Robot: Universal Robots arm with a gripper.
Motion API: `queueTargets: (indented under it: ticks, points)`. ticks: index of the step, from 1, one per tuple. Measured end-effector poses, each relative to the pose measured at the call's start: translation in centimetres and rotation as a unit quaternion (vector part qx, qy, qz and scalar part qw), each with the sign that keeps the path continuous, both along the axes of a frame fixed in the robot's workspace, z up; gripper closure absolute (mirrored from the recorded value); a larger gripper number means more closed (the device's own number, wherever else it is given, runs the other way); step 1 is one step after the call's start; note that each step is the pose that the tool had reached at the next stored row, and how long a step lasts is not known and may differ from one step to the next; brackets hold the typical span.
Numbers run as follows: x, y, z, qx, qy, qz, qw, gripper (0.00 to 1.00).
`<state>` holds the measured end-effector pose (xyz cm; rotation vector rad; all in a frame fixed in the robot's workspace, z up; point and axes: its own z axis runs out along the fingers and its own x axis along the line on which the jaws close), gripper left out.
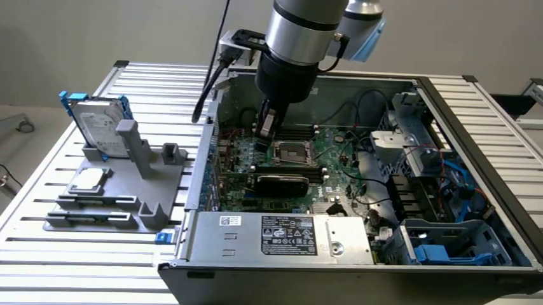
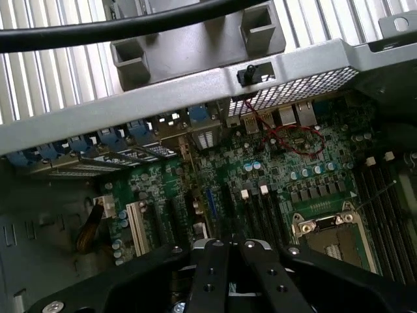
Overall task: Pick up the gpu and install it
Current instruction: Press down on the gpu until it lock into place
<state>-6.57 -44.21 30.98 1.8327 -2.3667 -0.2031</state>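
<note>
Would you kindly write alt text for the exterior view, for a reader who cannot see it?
A silver-and-black robot arm's gripper hangs inside an open grey computer case, above the green motherboard; the thin black-covered gpu sits on the board near it. On the exterior view's left, a grey stand holds a silver hard drive.

Slatted metal table (image 1: 51,190); grey fixture plate (image 1: 106,197) beside open computer case (image 1: 357,254), both resting on it

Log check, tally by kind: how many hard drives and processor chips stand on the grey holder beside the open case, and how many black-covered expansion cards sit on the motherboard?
Silver hard drive in a blue frame: 1
Small square silver processor chip: 1
Black-covered gpu card on the green motherboard: 1
Total: 3
</note>
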Motion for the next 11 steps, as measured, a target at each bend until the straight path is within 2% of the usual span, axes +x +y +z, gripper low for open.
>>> queueTargets:
  ticks: [11]
  points:
    - [0.12,0.0,0.03,0.0004,-0.0006,0.0,1.0,0.89]
